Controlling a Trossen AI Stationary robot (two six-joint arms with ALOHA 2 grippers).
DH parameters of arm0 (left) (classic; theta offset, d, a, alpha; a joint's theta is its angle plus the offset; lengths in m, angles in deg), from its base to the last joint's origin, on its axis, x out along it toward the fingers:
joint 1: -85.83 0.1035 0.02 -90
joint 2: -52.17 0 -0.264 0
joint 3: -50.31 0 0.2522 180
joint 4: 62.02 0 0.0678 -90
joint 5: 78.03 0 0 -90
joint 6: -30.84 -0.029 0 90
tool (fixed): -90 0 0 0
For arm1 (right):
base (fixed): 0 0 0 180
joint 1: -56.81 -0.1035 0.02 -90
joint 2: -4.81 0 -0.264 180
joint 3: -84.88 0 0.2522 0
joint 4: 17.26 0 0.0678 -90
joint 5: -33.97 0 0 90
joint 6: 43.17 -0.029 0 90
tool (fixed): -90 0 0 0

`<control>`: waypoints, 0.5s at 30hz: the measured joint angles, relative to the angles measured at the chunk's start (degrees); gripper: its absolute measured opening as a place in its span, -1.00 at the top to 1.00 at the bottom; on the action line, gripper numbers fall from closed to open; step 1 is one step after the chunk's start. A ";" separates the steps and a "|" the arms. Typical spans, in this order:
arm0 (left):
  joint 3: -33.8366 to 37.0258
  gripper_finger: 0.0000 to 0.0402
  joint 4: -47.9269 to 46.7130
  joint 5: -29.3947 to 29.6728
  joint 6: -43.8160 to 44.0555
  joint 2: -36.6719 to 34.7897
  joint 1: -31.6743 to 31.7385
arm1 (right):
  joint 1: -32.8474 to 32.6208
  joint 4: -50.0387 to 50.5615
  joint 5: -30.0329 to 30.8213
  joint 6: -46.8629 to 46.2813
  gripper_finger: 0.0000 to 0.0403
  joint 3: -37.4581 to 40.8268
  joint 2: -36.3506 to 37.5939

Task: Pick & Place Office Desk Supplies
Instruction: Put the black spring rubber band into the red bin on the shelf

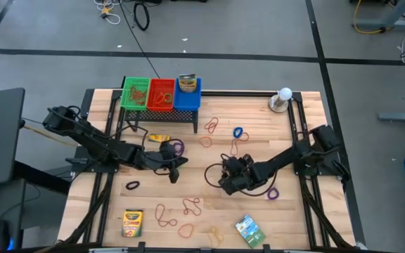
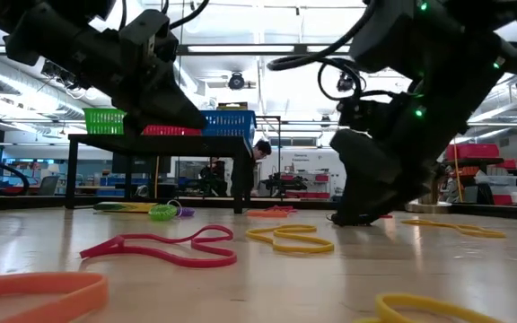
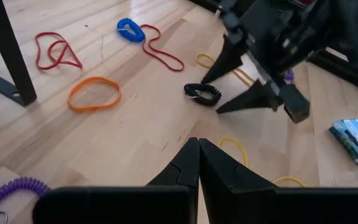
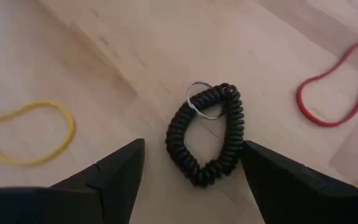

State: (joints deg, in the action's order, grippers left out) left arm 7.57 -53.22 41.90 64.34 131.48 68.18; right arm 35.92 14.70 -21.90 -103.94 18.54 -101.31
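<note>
The right pincer (image 4: 191, 168) hangs low over the worktop (image 1: 294, 218) with its fingers spread wide, straddling a black coiled loop (image 4: 207, 134) that lies flat on the wood between them, seemingly lined up so they can close on it. The loop sits near the worktop's middle. The left pincer (image 3: 197, 163) waits just beside, fingers pressed together and empty, likely kept clear of the grasp
</note>
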 joint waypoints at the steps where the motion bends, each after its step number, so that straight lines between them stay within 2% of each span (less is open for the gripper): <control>1: 0.00 0.95 0.07 0.02 0.00 0.00 0.00 | -0.01 -0.44 -0.33 -1.36 -0.38 0.15 -0.38; 4: 0.00 0.95 0.38 0.04 -0.64 0.00 0.00 | 0.08 -0.93 -0.33 -5.56 -0.35 0.32 -1.29; 7: -0.02 0.95 1.12 0.02 -1.16 0.00 0.00 | -0.18 -1.10 0.04 -7.40 -0.22 0.39 -1.38; 15: -0.02 0.95 1.29 -2.03 7.58 0.00 2.22 | 0.07 -2.17 -0.97 -7.60 0.36 0.55 -0.75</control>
State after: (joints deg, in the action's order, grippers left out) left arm 7.55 -51.93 39.87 71.92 131.48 70.40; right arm 35.99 12.52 -22.86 -111.53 19.09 -102.06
